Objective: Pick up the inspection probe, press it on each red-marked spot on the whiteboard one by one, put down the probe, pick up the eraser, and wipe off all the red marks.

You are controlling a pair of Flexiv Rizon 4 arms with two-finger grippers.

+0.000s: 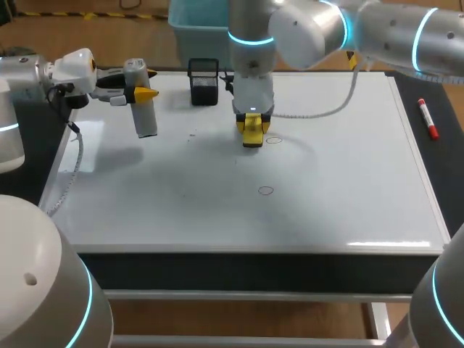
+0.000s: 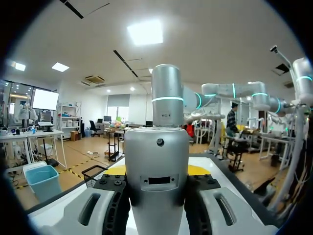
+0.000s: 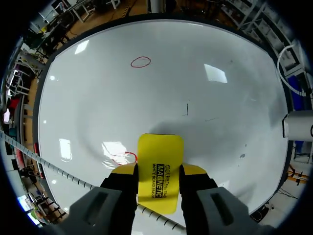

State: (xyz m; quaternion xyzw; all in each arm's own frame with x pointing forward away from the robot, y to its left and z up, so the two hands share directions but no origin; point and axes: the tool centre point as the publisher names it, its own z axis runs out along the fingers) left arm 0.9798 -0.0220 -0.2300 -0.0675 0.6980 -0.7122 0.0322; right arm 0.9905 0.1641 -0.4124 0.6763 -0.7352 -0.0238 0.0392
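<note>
Covering nearly all of the bench, the whiteboard is lying flat and carrying two marks near its middle: a front red ring and a back red ring.

My right arm is reaching in past the middle. The right pincer is pointing straight down and clamping the yellow eraser by its two narrow sides. The eraser's long axis is running out along the fingers, down toward the board. Its broad printed face is turned to the wrist camera, and its far end is sitting just beside the back red ring. I cannot tell whether it is touching the board. This grip seems meant to bring the end edge down for wiping, so wiping is probably the step in hand, with both rings unwiped.

The left pincer is coming in level from the side over the board's far left part, closed around the grey probe a little above its middle. The probe is standing nearly upright with a slight lean, its lower end pointing at the board and apparently hanging clear of it, well apart from both rings. Holding it there is likely keeping it out of the eraser's path; it is not yet set down.

A black basket is standing at the board's back edge, and a red marker is lying on the bench to the right.
</note>
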